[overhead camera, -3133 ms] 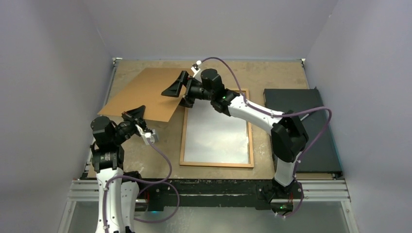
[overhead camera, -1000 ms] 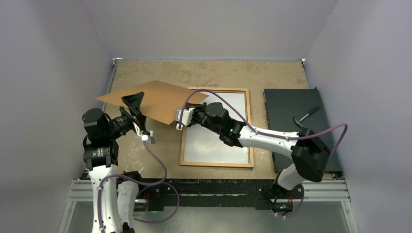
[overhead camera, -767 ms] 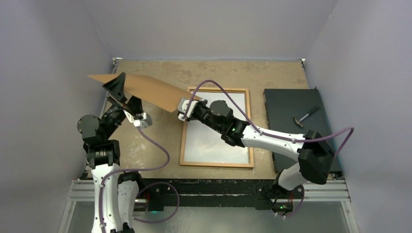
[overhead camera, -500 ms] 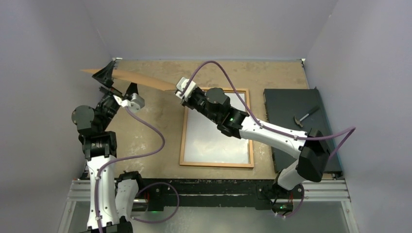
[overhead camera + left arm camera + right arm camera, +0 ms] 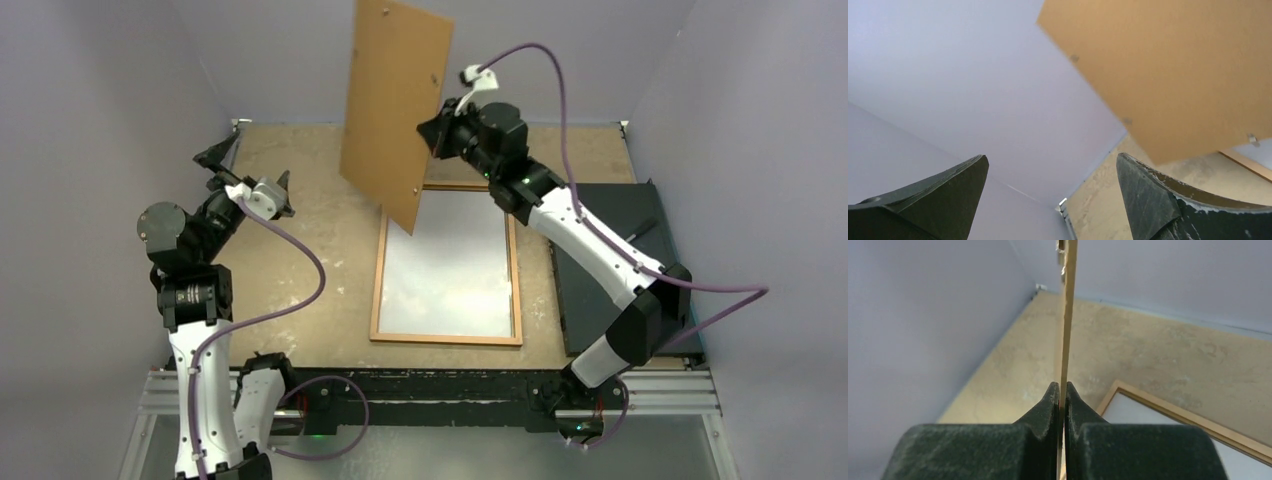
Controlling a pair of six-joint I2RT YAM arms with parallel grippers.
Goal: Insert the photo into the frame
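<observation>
The orange-brown wooden frame [image 5: 377, 285] lies flat on the table in the middle. Its opening shows a flat whitish surface [image 5: 447, 270]; this may be the photo's plain back, but no print shows. My right gripper [image 5: 434, 132] [image 5: 1061, 386] is shut on the edge of the plain brown backing board [image 5: 393, 105] and holds it upright, high over the frame's far left corner. The right wrist view shows the board edge-on [image 5: 1068, 315], pinched between both fingers. My left gripper [image 5: 250, 168] [image 5: 1050, 157] is open and empty at the left, apart from the board [image 5: 1173, 75].
A black rectangular slab [image 5: 600, 205] lies on the table's right side, partly under my right arm. Lavender walls close in the table on the left, back and right. The left gripper is close to the left wall and the table's far left corner [image 5: 237, 125].
The left gripper let go of the backing board and opened wide. The right arm swung up and back, bringing the board from over the left side to upright above the frame's far end.
</observation>
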